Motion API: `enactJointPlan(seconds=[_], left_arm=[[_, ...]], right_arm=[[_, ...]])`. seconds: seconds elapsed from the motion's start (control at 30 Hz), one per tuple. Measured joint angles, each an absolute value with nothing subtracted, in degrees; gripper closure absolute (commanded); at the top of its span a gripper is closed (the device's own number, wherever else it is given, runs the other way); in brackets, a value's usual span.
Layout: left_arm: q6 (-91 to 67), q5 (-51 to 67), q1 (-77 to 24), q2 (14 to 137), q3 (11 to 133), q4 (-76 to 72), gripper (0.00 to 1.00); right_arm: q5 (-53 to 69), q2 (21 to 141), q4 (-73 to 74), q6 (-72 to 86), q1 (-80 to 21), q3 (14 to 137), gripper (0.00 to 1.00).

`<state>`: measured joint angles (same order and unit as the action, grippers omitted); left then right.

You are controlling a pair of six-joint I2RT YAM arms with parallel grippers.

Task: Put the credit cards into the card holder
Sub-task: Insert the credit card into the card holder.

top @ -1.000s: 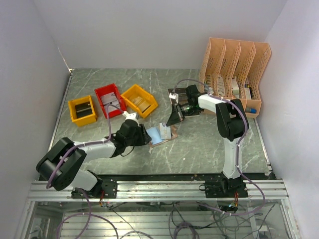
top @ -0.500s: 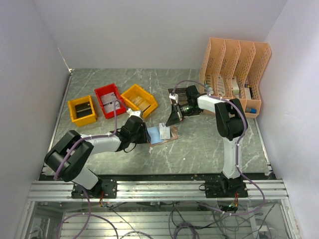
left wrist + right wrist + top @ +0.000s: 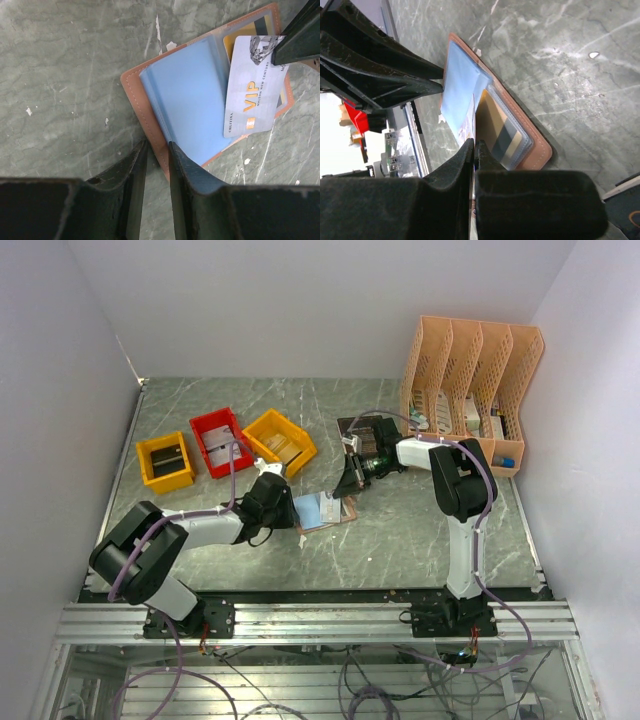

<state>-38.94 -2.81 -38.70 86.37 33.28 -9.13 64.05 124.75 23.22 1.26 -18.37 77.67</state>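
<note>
Frame centre: card holder (image 3: 134, 95) open on bench (image 3: 60, 75); light blue card (image 3: 185, 95) and orange-gold card (image 3: 231, 42) sleeved. Grey-silver card (image 3: 252, 95) clenched by right end effector (image 3: 474, 150), not yet inserted. Left end effector (image 3: 156, 170) narrowed around holder edge, grip unclear

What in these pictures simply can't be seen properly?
- Left wrist view: the right claw covers a corner of the grey-silver VIP card.
- Same view: that card hides most of the orange-gold card inside the tan leather card holder.
- Same view: the left claw straddles the holder's edge; contact unclear.
- Top view: contents of the peach slotted file rack are too small.
</note>
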Motion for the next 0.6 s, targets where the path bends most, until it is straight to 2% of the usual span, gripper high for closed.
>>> enactJointPlan(seconds=[0.6], left_arm=[[-38.2,-2.8,-38.7,87.4,34.1,-9.1,0.67]], right_arm=[[57.0,119.9,22.7,2.8,-18.0,77.3,1.0]])
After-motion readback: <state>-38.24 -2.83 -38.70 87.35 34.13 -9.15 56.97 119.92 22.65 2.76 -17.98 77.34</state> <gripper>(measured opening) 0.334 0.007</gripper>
